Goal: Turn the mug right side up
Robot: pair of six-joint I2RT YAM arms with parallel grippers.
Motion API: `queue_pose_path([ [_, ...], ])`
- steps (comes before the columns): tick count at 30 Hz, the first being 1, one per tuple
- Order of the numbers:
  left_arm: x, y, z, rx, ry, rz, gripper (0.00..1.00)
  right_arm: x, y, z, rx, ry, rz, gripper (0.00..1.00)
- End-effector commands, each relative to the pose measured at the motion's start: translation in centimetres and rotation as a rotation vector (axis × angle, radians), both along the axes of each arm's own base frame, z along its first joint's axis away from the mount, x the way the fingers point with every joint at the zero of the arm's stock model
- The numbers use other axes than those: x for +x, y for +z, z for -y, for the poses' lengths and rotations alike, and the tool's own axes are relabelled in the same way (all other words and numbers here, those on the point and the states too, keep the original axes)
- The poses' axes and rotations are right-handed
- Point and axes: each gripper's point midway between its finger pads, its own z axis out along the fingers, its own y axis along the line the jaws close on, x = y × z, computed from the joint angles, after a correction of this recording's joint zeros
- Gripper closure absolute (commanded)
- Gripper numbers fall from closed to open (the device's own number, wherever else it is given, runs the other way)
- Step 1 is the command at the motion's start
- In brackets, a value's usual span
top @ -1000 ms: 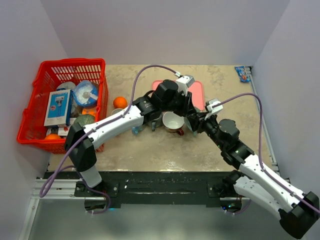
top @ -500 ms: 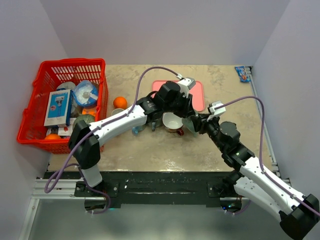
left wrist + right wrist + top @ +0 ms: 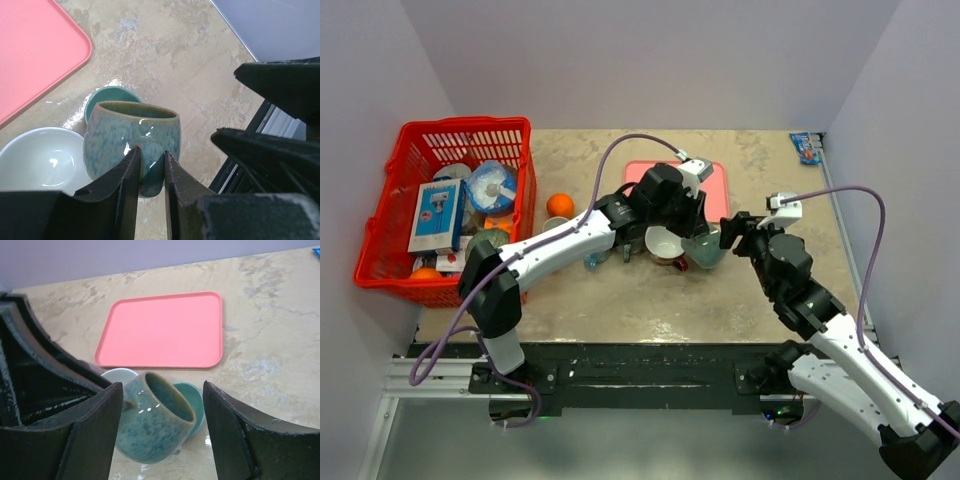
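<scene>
Mug [image 3: 132, 132] gripped by its handle in my left pincer [image 3: 151, 159], mouth tilted upward.
White bowl [image 3: 42, 160] and teal dish [image 3: 107, 95] crowd it on the surface [image 3: 165, 45], pink tray [image 3: 30, 55] beyond. Top view hides the grip under my wrist; left wrist view shows 2 fingers clenched on the handle. Right pincer [image 3: 162, 387] is spread wide near the mug, holding nothing.
</scene>
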Motion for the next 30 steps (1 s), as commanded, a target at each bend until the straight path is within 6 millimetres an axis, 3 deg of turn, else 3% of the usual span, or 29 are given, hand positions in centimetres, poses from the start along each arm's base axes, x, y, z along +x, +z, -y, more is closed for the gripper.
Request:
queue_pose_path([
  [1,0.6,10.0,1.4,-0.215,-0.02,0.188,1.0,0.1,1.9,2.2,0.084,-0.161,-0.035,0.3],
  [5,0.2,11.9,1.0,-0.247,-0.029,0.22,1.0,0.7,1.9,1.9,0.092,-0.214,-0.159,0.3],
  [6,0.1,12.3,1.0,-0.252,-0.031,0.225,1.0,0.6,0.8,1.9,0.086,-0.234,-0.22,0.3],
  [7,0.0,12.6,0.9,-0.258,-0.035,0.231,1.0,0.7,1.9,1.7,0.108,-0.238,-0.227,0.3],
  [11,-0.7,14.6,0.3,-0.302,-0.048,0.277,1.0,0.9,0.4,1.0,0.144,-0.265,-0.376,0.3],
  [13,-1.1,14.6,0.1,-0.309,-0.061,0.298,1.0,0.7,-0.1,1.2,0.187,-0.288,-0.454,0.29],
  [14,-1.4,15.6,-0.2,-0.333,-0.064,0.328,1.0,0.5,-0.5,0.7,0.215,-0.26,-0.5,0.29],
  [16,-1.8,15.5,-0.4,-0.336,-0.075,0.35,1.0,0.5,-1.2,1.6,0.257,-0.299,-0.57,0.29],
  [17,-2.0,17.0,-0.7,-0.371,-0.076,0.388,1.0,0.2,-1.4,1.4,0.29,-0.285,-0.603,0.29],
  [20,-2.6,17.6,-1.2,-0.392,-0.075,0.432,1.0,0.1,-1.5,2.0,0.358,-0.306,-0.63,0.29],
  [30,-3.7,18.1,-2.1,-0.418,-0.088,0.517,1.0,-0.8,-1.5,-0.8,0.632,-0.24,-0.722,0.29],
])
